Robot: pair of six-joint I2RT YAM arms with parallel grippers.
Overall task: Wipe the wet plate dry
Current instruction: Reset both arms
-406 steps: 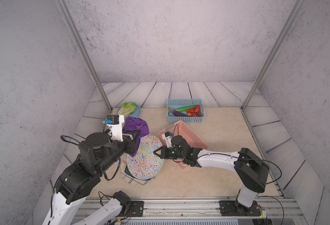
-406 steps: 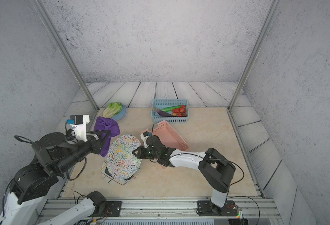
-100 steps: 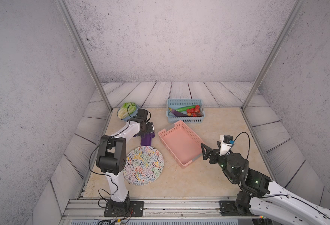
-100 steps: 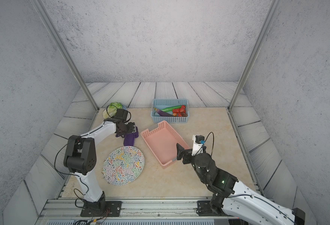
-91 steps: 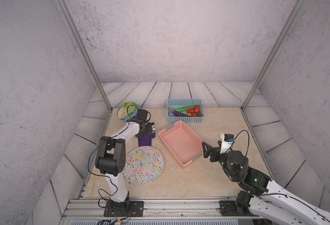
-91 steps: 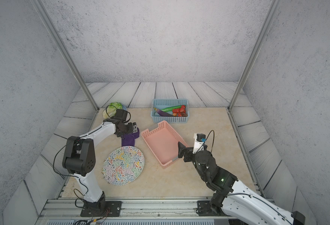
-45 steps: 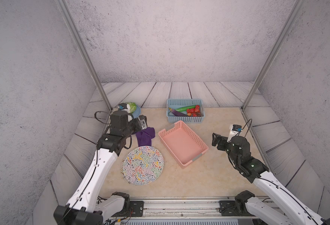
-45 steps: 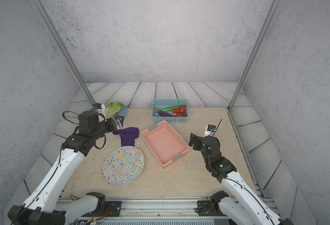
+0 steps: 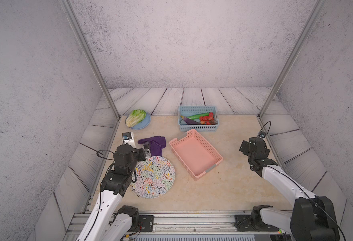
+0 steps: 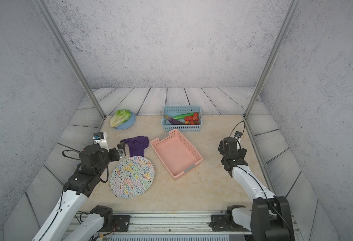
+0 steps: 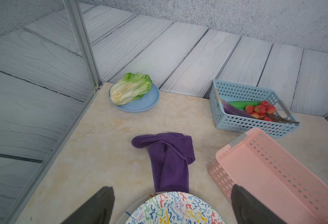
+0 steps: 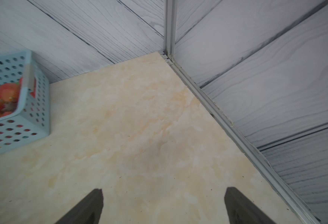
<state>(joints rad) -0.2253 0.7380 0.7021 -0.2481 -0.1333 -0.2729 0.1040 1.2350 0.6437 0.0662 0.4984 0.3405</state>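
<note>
Both arms retracted since last check. Left gripper (image 9: 147, 149) released, empty, near the plate (image 9: 153, 177) rim; right gripper (image 9: 244, 147) released, well apart. Plate lies flat on surface (image 9: 223, 187), purple cloth (image 9: 153, 144) dropped against it. Wiping judged finished

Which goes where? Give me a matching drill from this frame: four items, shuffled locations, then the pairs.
Items
1. purple cloth
2. lettuce
3. eggplant
4. patterned plate

Locations
A. inside the blue basket
B. on the light blue dish
C. crumpled on the table, beside the pink basket
D. flat on the table, nearest the robot's bases

Pairs: 1-C, 2-B, 3-A, 4-D
</note>
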